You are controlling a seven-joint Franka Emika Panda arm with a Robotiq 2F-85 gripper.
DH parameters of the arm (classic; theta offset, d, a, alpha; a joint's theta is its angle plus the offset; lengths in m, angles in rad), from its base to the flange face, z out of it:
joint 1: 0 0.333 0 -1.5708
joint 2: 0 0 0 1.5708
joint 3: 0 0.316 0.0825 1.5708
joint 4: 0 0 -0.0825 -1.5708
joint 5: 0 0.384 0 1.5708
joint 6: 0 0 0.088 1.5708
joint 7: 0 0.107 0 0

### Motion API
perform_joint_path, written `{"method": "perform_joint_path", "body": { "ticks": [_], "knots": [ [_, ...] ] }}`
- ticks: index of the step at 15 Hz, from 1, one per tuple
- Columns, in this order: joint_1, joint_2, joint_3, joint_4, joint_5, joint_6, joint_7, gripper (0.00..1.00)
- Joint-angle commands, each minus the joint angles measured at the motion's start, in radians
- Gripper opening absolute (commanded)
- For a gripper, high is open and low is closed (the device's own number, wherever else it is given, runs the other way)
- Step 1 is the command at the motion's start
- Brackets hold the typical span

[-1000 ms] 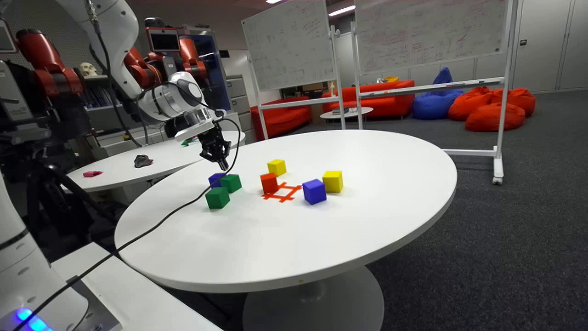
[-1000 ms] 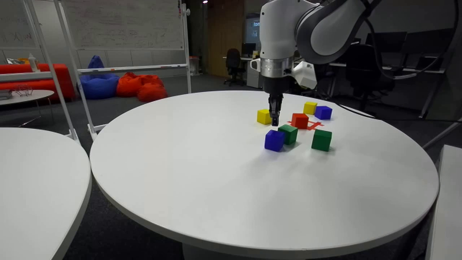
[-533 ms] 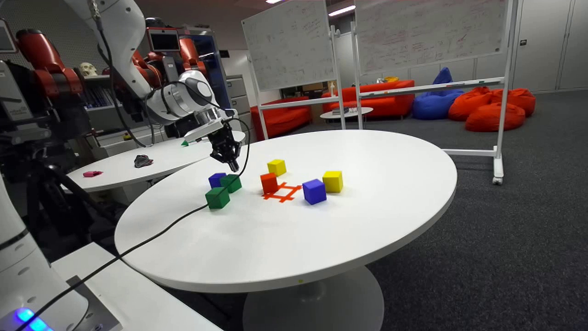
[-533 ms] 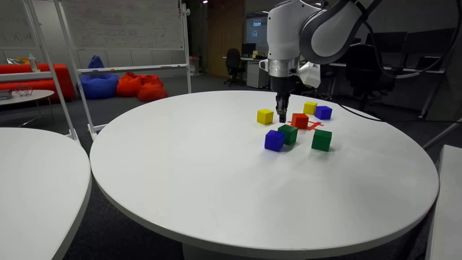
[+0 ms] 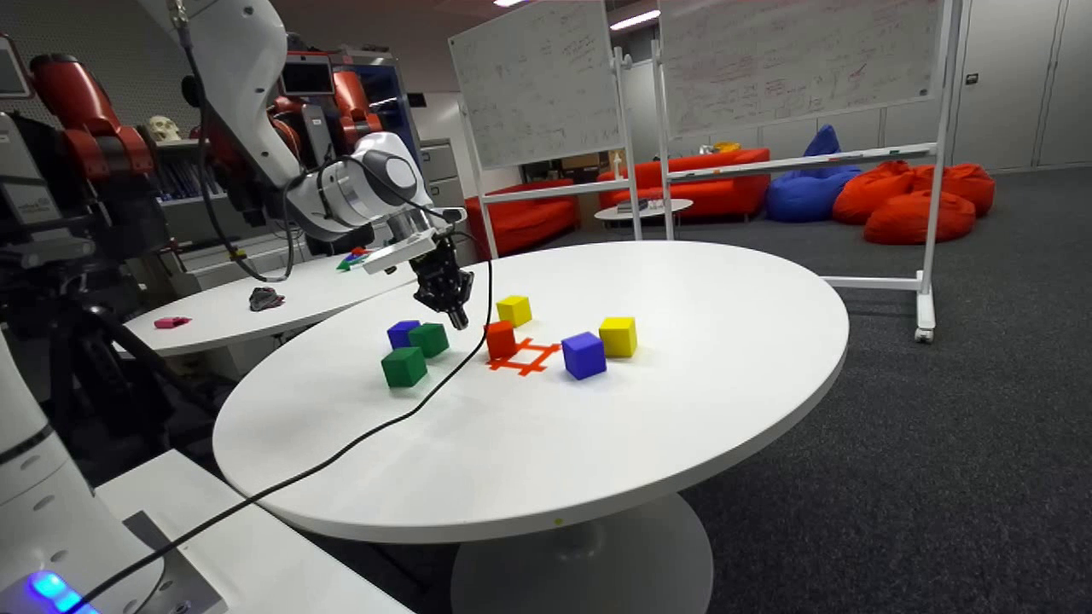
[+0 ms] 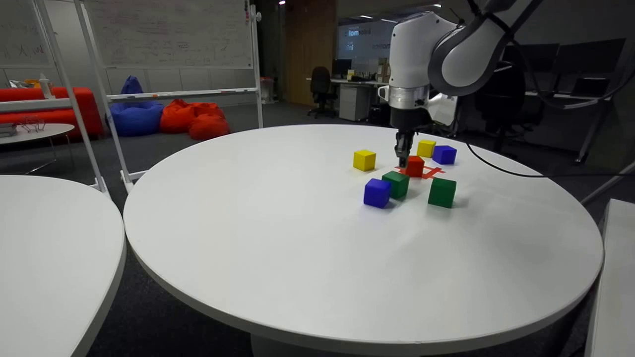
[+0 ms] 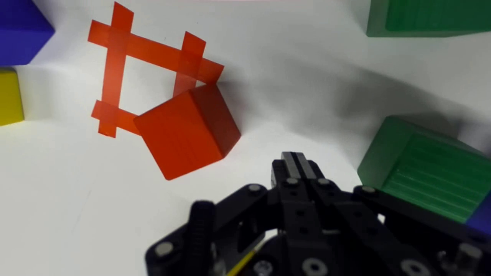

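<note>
1. In an exterior view, at left, a blue block sits near two green blocks.
2. Your hand is closed, holding nothing, above the worktop.
3. The red block stands on a corner of the tape square.
4. At right: blue cube, yellow cube.
5. No block is lifted yet, or in a box.

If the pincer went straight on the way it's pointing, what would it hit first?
Probably the white tabletop: the shut pincer points down toward the gap between the red cube and the nearer green cube. Depth is unclear, so it might clip the red cube instead.
</note>
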Motion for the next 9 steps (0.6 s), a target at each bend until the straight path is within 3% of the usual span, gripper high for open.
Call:
{"method": "perform_joint_path", "body": {
  "ticks": [1, 9],
  "knots": [
    [0.008, -0.003, -0.011, -0.008, 0.006, 0.004, -0.005, 0.01],
    [0.008, -0.014, -0.012, -0.021, 0.007, 0.015, -0.003, 0.00]
  ]
}}
